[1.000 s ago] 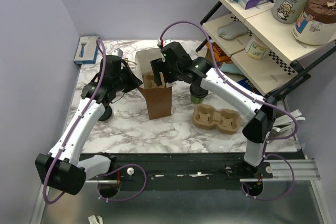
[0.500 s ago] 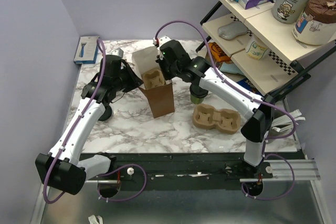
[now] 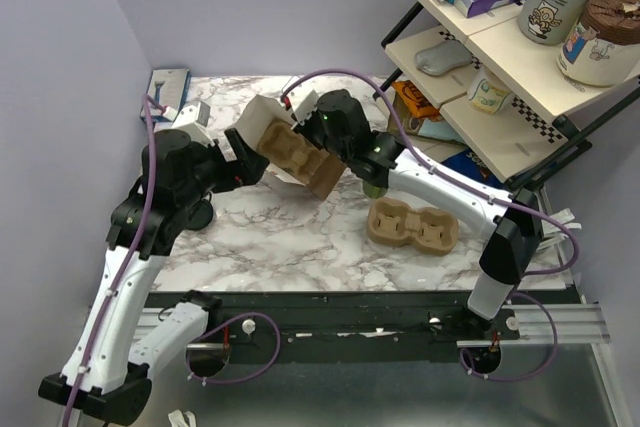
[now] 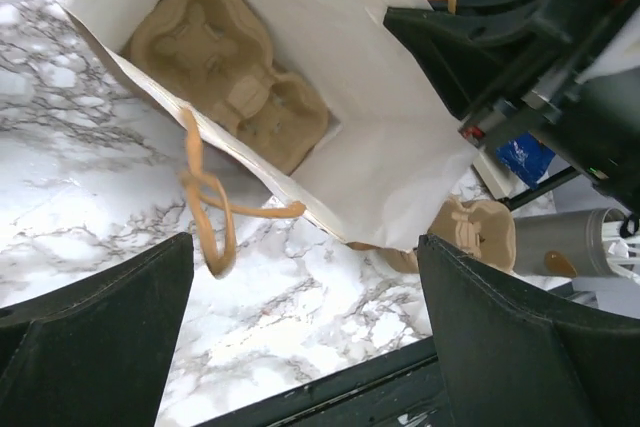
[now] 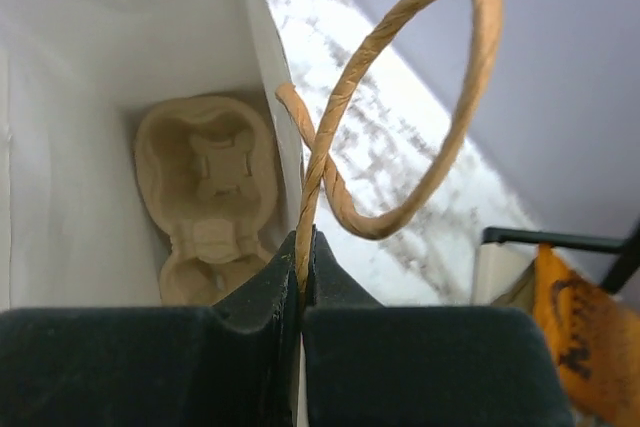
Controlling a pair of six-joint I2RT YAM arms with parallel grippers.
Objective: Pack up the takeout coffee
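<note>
pulp tray (image 4: 230, 77) already lies inside the tilted paper bag (image 3: 328, 179). right fingers (image 5: 250, 307) pinch its handle (image 5: 470, 67); left fingers (image 4: 100, 327) spread, empty. takeout coffee (image 3: 201, 215) apparently stands on the tabletop (image 3: 300, 247), left of the bag, not yet packed.

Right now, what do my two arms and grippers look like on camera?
The left arm and right arm both have white link shells and black joints. A purple cable loops along each. The left gripper and right gripper are matte black, with broad wedge-shaped fingers. No sleeves or markings visible.
</note>
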